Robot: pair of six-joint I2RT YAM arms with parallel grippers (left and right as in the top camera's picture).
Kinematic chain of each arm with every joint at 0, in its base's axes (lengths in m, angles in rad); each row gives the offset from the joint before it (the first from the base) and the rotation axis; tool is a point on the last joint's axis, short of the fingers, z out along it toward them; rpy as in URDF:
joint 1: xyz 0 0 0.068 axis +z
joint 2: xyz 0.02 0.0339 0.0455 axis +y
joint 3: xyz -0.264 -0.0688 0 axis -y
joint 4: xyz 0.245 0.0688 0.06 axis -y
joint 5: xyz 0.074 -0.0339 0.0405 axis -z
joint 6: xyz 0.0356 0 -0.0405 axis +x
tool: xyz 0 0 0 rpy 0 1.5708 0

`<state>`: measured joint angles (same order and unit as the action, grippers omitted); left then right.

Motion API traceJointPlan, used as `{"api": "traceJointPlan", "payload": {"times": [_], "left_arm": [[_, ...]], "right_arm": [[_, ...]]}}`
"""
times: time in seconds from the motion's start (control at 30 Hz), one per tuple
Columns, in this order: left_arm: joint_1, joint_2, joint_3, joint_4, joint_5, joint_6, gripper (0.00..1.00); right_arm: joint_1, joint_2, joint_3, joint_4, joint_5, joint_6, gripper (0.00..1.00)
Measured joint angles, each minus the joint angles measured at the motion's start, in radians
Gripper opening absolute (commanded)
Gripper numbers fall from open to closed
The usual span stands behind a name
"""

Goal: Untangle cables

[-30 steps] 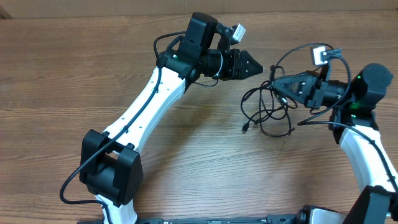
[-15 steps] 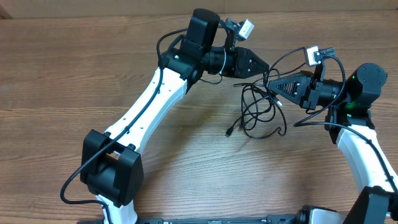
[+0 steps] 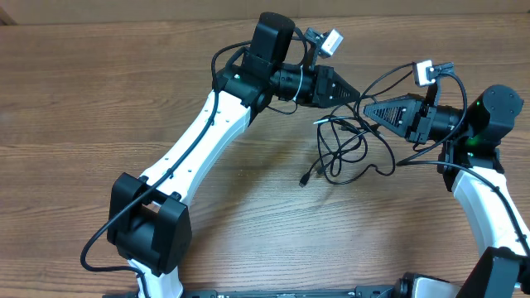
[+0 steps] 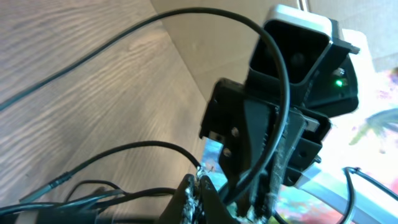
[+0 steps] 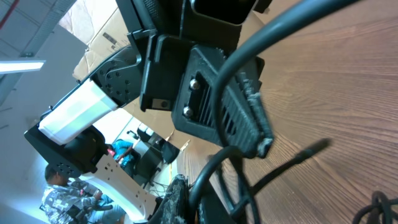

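The cables (image 3: 341, 153) are thin black cords hanging in tangled loops between the two arms, with one plug end (image 3: 305, 177) trailing low at the left. My left gripper (image 3: 354, 97) is shut on a strand at the top of the tangle. In the left wrist view its fingertips (image 4: 200, 182) press together with a cord (image 4: 124, 149) running into them. My right gripper (image 3: 367, 108) faces it, tip almost against tip, and is shut on another strand. The right wrist view shows that cord (image 5: 249, 81) curving up from between the right gripper's (image 5: 186, 194) fingers.
The wooden table (image 3: 99, 108) stretches to the left and front of the arms. The left arm's white link (image 3: 195, 141) slants across the middle. Thicker black wires loop from both wrist cameras (image 3: 426, 72) above the grippers.
My left gripper has moved right to meet the right gripper and has closed on a strand. The tangle has shifted left, its plug end now further left.
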<state>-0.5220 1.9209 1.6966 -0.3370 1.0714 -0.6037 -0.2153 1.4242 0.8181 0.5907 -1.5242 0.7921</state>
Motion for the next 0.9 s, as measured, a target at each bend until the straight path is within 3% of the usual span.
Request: {"api": "traceJointPlan", "payload": {"times": [0.23,0.27,0.33,0.4,0.57,0.8,0.83,0.9], "left_arm": [[0.000,0.000,0.000,0.000,0.089,0.000,0.08],[0.000,0.000,0.000,0.000,0.095,0.000,0.13],[0.000,0.000,0.000,0.000,0.113,-0.003,0.41],[0.003,0.000,0.000,-0.001,0.117,-0.006,0.56],[0.036,0.000,0.000,0.001,0.145,-0.024,0.70],[0.047,0.000,0.000,0.001,0.153,-0.022,0.70],[0.042,0.000,0.000,0.001,0.153,-0.021,0.68],[0.026,0.000,0.000,0.000,0.151,-0.003,0.46]], "right_arm": [[-0.003,0.000,0.000,0.000,0.014,0.001,0.04],[-0.004,0.000,0.000,0.000,0.014,0.001,0.04],[-0.008,0.000,0.000,0.000,0.013,0.001,0.04],[-0.017,0.000,0.000,0.003,0.009,0.001,0.04],[-0.055,-0.001,0.000,0.000,0.014,0.018,0.04],[-0.060,-0.001,0.000,0.001,0.013,0.024,0.04],[-0.060,-0.001,0.000,0.000,0.013,0.024,0.04],[-0.060,-0.001,0.000,0.000,0.013,0.023,0.04]]}}
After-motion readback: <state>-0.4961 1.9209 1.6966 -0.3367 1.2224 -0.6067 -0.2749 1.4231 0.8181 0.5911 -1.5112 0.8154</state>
